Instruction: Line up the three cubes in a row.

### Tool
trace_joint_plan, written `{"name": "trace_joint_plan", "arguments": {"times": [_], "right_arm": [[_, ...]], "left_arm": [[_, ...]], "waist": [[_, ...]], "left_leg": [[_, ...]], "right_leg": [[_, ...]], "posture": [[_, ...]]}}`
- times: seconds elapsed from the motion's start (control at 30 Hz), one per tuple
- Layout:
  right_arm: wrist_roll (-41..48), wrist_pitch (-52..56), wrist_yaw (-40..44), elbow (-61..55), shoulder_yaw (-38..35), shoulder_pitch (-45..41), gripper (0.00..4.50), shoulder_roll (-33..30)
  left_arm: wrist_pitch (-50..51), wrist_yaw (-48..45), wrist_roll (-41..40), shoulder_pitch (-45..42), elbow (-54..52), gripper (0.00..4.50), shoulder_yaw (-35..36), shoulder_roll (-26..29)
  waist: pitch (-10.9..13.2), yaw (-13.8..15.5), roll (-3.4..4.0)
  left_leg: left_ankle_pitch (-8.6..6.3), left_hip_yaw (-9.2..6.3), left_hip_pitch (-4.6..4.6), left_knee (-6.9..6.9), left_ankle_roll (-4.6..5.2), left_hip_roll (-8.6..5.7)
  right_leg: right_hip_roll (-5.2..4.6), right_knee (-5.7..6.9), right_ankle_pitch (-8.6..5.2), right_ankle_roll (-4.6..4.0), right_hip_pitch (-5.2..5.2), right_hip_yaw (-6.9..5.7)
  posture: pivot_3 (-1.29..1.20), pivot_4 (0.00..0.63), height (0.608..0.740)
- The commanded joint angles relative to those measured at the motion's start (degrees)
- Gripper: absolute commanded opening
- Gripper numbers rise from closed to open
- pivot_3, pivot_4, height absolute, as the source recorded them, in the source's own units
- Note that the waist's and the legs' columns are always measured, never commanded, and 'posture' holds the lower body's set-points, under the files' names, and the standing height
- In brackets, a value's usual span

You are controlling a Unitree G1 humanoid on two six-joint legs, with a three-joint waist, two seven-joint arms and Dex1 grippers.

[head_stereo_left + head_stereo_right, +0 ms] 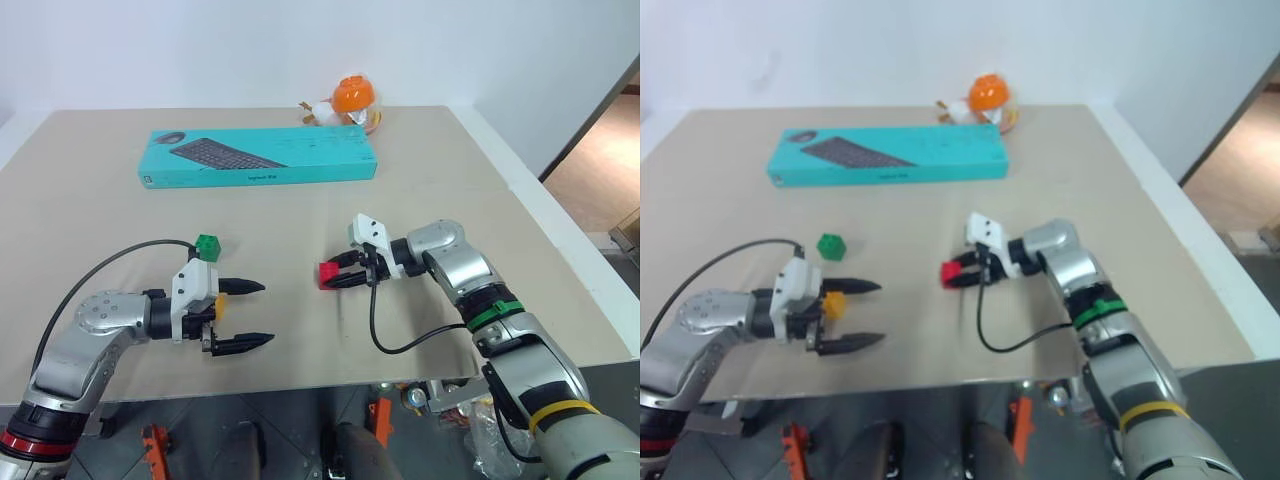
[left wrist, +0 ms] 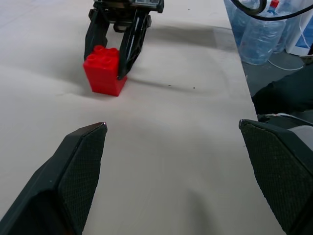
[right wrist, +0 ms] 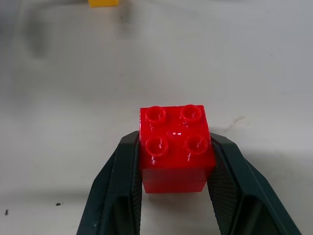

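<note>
Red cube [image 3: 176, 149], glossy w/ 4 round studs up, is pinched between right gripper [image 1: 345, 276] fingers mid-counter [image 1: 300, 220]. Green cube [image 1: 207, 245] & yellow-orange cube [image 1: 833, 303] sit by left gripper [image 1: 250, 315], fingers spread wide, holding nothing.

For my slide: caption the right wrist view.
Right claw shut on the studded red cube above the table.
</note>
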Motion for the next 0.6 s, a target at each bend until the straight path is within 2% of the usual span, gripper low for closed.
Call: {"name": "trace_joint_plan", "arguments": {"times": [0.03,0.07,0.13,0.33,0.47,0.6], "right_arm": [[-2.0,-3.0,1.1,3.6,-0.4,-1.6,1.25,0.5],[-2.6,-3.6,1.4,4.5,-0.3,-1.8,1.25,0.5],[-2.8,-3.8,1.5,5.7,-0.7,-2.2,2.27,0.6],[-1.9,-1.6,2.8,1.0,-2.5,-1.1,4.38,-0.2],[0.1,2.5,2.1,-7.2,-4.5,1.1,4.48,-1.4],[3.8,10.4,0.3,-22.1,-8.1,5.7,4.48,-4.8]], "left_arm": [[0.2,1.4,-0.7,0.7,-2.8,4.50,2.0,0.4],[0.3,1.6,-0.6,0.8,-2.9,4.50,2.0,0.3],[0.4,2.0,-0.5,1.0,-3.0,4.50,2.1,0.4],[0.5,3.6,-1.0,0.5,-2.0,4.50,3.1,0.0],[2.8,7.4,-2.9,-1.4,-0.7,4.50,5.8,-1.3],[1.9,17.5,-0.4,-4.8,3.5,4.50,11.2,-4.0]], "waist": [[0.0,0.0,0.00],[0.0,0.0,0.01],[0.0,0.0,0.01],[0.0,0.0,0.04],[0.0,0.1,0.04],[0.0,0.2,0.05]], "left_leg": [[0.01,0.01,0.05,0.02,0.00,0.03],[0.02,0.02,0.06,0.02,0.02,0.03],[0.07,0.03,0.10,0.02,0.06,0.03],[0.11,0.11,0.06,0.02,0.06,0.03],[0.10,0.09,0.01,0.01,0.05,0.05],[0.10,0.06,0.00,0.01,0.05,0.06]], "right_leg": [[0.02,0.01,0.01,-0.10,0.02,0.00],[0.01,0.01,-0.04,-0.23,0.03,0.01],[0.01,0.02,-0.01,-0.32,0.04,0.01],[-0.01,0.02,0.04,-0.32,0.00,0.07],[0.01,0.02,0.13,-0.10,-0.03,0.04],[0.01,0.02,0.15,-0.08,-0.04,0.00]], "posture": [[0.00,0.150,0.740],[0.00,0.150,0.740],[0.00,0.150,0.740],[0.00,0.150,0.740],[0.00,0.150,0.740],[0.00,0.150,0.740]]}}
